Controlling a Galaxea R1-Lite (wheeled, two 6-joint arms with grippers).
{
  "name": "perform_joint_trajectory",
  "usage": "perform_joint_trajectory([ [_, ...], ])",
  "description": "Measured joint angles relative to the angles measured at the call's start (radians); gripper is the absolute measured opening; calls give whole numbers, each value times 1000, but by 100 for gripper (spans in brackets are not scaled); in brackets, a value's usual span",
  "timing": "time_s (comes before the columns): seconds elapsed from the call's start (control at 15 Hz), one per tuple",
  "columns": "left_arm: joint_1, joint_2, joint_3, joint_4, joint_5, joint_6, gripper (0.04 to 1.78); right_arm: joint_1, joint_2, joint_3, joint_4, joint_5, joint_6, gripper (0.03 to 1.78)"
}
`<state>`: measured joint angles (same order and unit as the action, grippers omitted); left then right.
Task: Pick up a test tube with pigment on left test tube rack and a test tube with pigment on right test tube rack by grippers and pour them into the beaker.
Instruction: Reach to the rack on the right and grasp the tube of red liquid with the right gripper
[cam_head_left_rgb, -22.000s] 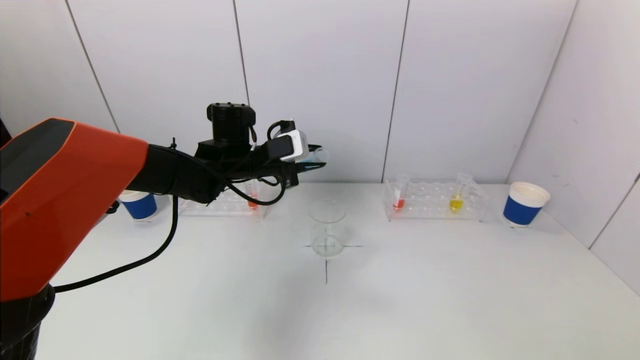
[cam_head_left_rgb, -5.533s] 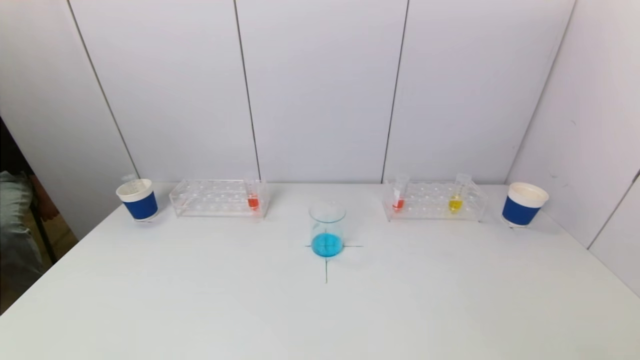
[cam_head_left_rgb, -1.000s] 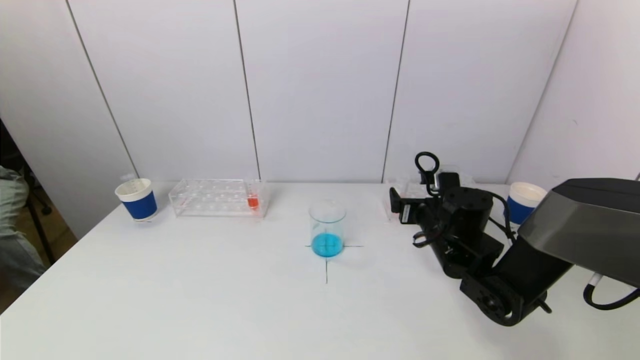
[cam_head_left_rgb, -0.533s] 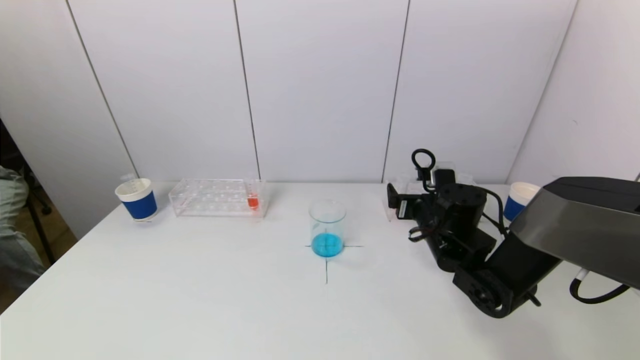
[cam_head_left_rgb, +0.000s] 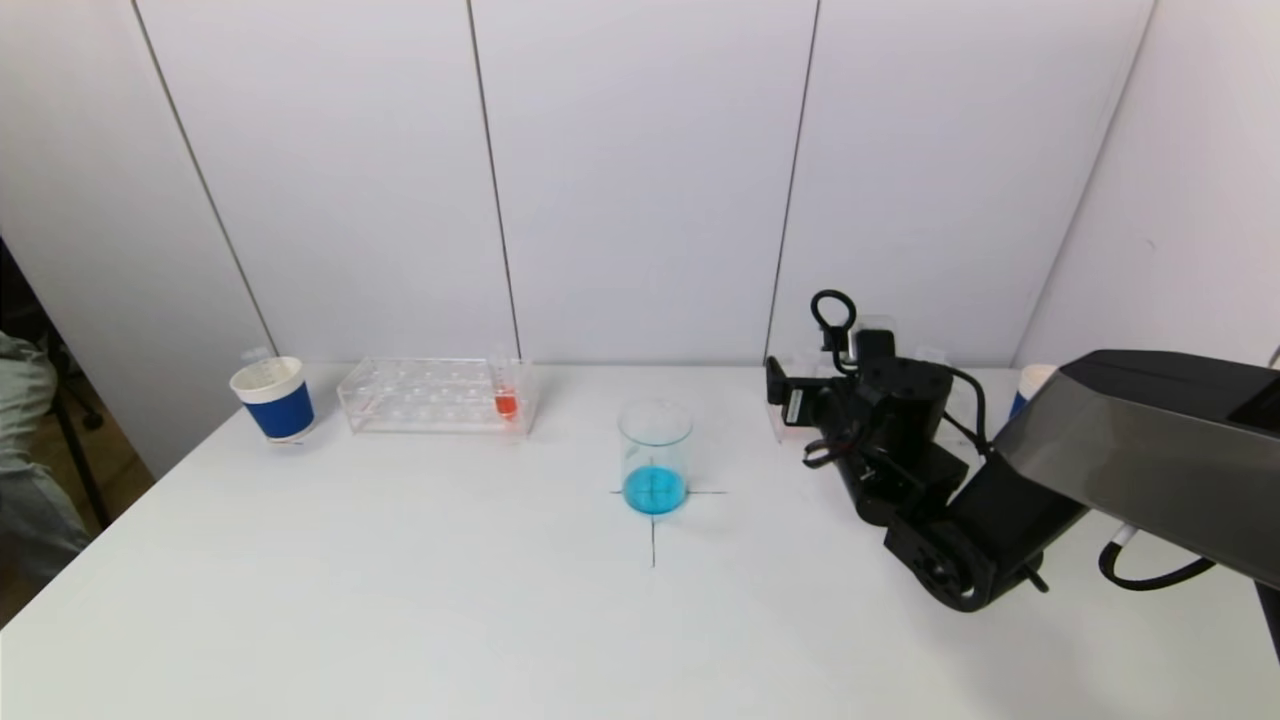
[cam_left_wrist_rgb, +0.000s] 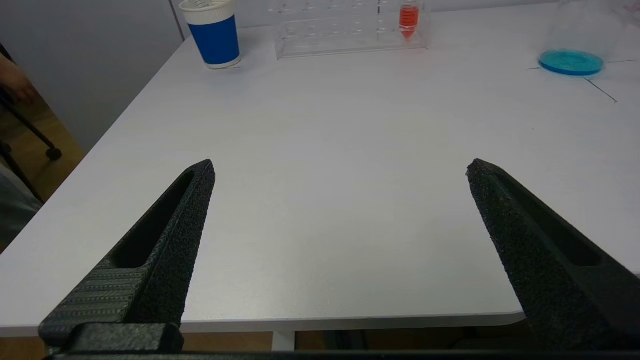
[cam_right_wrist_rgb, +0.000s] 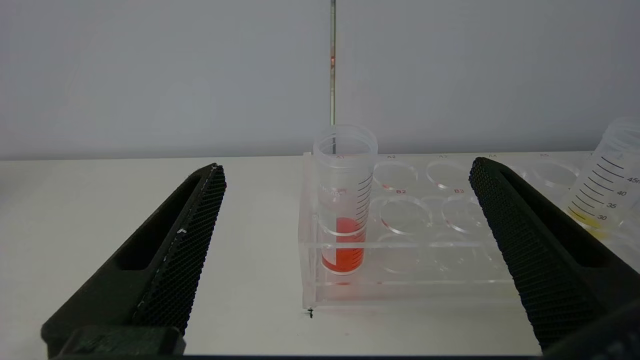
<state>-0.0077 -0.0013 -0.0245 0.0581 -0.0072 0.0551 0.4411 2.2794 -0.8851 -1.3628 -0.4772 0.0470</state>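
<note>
Your right gripper (cam_right_wrist_rgb: 345, 172) stands spread wide and empty, level with the red-pigment test tube (cam_right_wrist_rgb: 344, 200), which sits upright in the end hole of the right test tube rack (cam_right_wrist_rgb: 425, 240). Your left gripper (cam_left_wrist_rgb: 340, 167) is also spread, raised over the near table edge. You see the beaker (cam_head_left_rgb: 654, 456) mid-table holding blue liquid.

Red tube (cam_right_wrist_rgb: 344, 200) upright in rack (cam_right_wrist_rgb: 425, 240); beaker (cam_head_left_rgb: 654, 456) blue-filled.

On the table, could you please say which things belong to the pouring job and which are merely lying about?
Job:
beaker
left rack
right rack
red tube
yellow tube
right gripper, open

Lying about:
left cup
right cup
</note>
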Motion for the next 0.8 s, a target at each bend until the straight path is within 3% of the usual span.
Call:
perform_joint_trajectory([
  [0.8, 0, 0, 0, 0, 0, 0, 176, -15, 71, -122, 34, 0, 0, 177],
])
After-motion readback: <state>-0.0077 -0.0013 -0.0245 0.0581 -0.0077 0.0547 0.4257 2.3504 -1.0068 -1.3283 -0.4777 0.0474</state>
